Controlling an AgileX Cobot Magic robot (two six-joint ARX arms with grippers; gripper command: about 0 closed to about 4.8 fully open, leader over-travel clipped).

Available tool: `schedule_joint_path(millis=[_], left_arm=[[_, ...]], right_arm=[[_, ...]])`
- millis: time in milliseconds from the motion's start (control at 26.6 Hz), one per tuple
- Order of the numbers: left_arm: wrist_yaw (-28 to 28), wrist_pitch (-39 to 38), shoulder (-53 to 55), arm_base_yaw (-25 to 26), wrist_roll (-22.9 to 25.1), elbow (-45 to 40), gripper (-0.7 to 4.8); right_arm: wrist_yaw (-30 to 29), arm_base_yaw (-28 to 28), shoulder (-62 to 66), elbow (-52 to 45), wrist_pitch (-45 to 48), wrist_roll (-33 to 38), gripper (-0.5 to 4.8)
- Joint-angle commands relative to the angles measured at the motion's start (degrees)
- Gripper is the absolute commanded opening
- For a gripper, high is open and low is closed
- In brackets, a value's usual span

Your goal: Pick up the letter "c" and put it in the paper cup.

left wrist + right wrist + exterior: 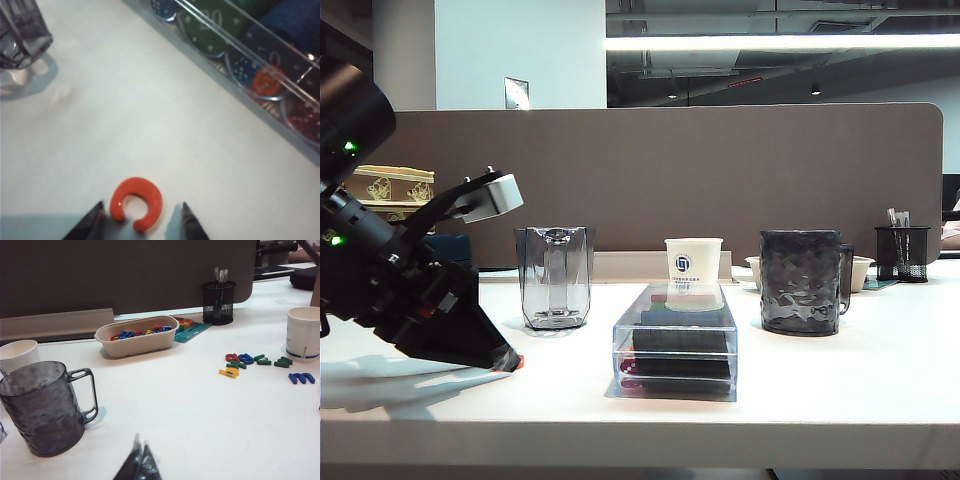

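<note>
Down low, left gripper (142, 216) open, straddling one letter "c" (136, 202); right gripper (141, 462) closed.

A long ceiling light strip (780, 42) burns bright, close to overexposed, in the exterior view, while the room behind the brown partition (720, 170) stays dim. The white surface (840, 380) is evenly lit; the left arm (410, 290) reads as a dark, nearly detail-less mass and throws a soft grey shadow (390, 385) beneath it. The clear box (676, 340) and faceted glass (555, 275) carry small highlights. The left wrist view is soft overall: the box of chips (250, 55) is blurred, with glare streaks on its plastic edge, and the left claw (142, 217) tips are fuzzy. The right wrist view is sharper, with mild shadow under the dark mug (42, 410) and the right claw (140, 462) blurred.
</note>
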Motion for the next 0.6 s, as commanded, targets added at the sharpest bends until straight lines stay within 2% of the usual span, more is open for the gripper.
schedule_joint_path(millis=[38, 601], left_arm=[[0.5, 0.5, 0.6, 0.0, 0.1, 0.5, 1.88], [0.5, 0.9, 2.5, 0.0, 0.0, 1.5, 1.78]], right_arm=[[-0.1, 0.0, 0.0, -0.4, 0.8, 0.1, -0.01], [-0.1, 0.0, 0.0, -0.4, 0.7, 0.1, -0.01]])
